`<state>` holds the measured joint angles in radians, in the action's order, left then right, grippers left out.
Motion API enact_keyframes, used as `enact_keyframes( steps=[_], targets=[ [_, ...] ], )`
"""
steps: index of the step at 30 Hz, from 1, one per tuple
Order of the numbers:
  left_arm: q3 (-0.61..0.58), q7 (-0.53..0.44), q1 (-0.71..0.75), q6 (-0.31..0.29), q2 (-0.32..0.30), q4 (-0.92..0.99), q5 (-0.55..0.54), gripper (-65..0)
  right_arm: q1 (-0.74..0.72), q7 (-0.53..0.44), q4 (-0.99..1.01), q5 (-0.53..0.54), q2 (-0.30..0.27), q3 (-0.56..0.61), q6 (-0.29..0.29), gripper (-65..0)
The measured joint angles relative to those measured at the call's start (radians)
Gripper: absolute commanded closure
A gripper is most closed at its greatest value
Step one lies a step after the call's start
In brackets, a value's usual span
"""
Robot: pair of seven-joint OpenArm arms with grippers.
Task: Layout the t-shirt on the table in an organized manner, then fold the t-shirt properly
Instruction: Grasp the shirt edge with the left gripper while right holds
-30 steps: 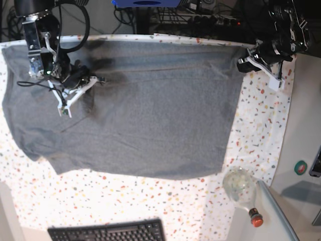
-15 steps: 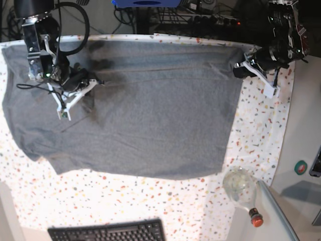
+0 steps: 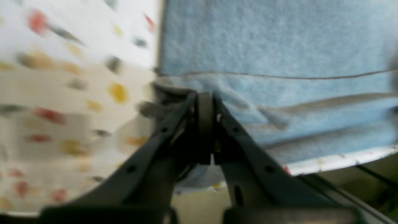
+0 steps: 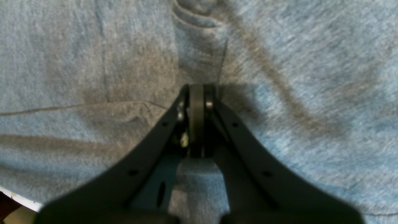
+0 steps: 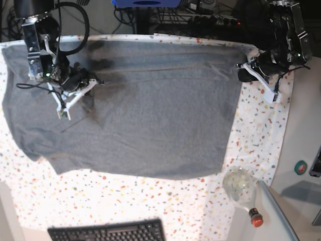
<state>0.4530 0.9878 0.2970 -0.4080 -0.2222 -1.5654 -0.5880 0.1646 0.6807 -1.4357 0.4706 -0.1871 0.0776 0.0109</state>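
Speckled cloth covers the table (image 5: 150, 201) in my base view, and the grey t-shirt (image 5: 150, 110) lies spread flat over most of it, wide side across, with a keyboard (image 5: 108, 232) at the near edge and a clear bottle with a red cap (image 5: 243, 193) at the cloth's corner. My right gripper (image 5: 93, 81) sits on this view's left, its jaws pressed together over the shirt's upper part, where the fabric darkens into a few creases just ahead of the tips. My left gripper (image 5: 242, 68) is on this view's right, at the shirt's corner, right where fabric gives way to the speckled cloth.

From the left wrist camera, I see the jaws of my left gripper (image 3: 205, 99) closed and pinching a bunched bit of the t-shirt (image 3: 279, 46) at its edge. Fabric rises in small folds to the right of the tips, a stitched hem line runs across above them, and the flecked table (image 3: 62, 77) lies to the left of the tips, blurred.

From the right wrist camera, my right gripper (image 4: 196, 90) has its jaws pressed tight together, tips down on the t-shirt (image 4: 311, 62). A narrow ridge of fabric stands directly ahead of the tips; whether any cloth is caught between them I cannot tell. Shirt fills nearly everything around the jaws, with a seam line running off to the left.
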Motion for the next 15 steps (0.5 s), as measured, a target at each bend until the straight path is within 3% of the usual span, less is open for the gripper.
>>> enact_keyframes(
  steps=[3,6,15],
  targets=[
    [-0.07,-0.014,-0.002,0.003,-0.002,-0.033,0.051,0.0,0.0,0.0,0.0,0.0,0.0,0.0,0.0,0.0],
    [-0.15,-0.117,0.014,-0.001,-0.003,-0.048,0.112,0.0,0.0,-0.002,0.0,0.0,0.0,0.0,0.0,0.0],
    [-0.195,-0.121,0.026,-0.004,-0.01,-0.072,0.173,0.0,0.0,0.0,0.0,0.0,0.0,-0.002,0.0,0.0]
  ],
)
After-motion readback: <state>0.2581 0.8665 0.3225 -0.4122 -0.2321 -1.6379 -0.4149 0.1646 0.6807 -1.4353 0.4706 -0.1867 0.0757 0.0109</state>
